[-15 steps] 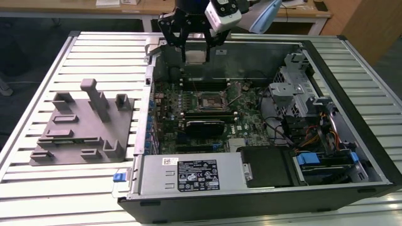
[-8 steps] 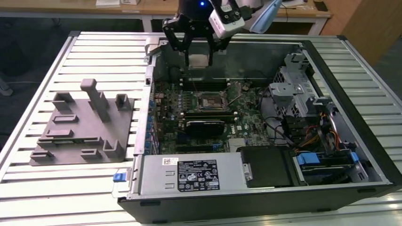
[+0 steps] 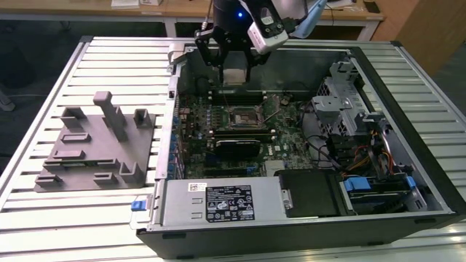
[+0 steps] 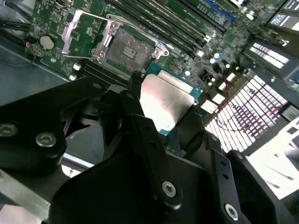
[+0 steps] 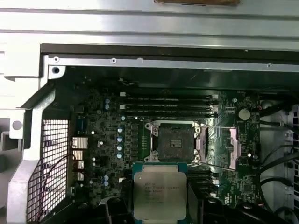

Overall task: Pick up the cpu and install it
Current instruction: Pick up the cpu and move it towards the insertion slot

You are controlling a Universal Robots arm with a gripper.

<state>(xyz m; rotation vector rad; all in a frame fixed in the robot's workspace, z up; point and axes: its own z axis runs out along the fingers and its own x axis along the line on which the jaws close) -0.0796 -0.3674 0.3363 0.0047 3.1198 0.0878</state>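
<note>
We note gripper (image 3: 232, 71) clamped on cpu (image 5: 160, 191) edges; socket (image 3: 241, 116) at 6 o'clock of it in exterior view. Chip prob. light, stiff, fragile: edge hold best.

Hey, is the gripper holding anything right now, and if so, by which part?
Yes. The gripper holds the cpu, pinched by two opposite edges, over the motherboard.

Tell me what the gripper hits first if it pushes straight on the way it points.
Likely the motherboard near the open socket, with the cpu held in the gripper touching first. Depth is unclear, so it may not line up with the socket.
</note>
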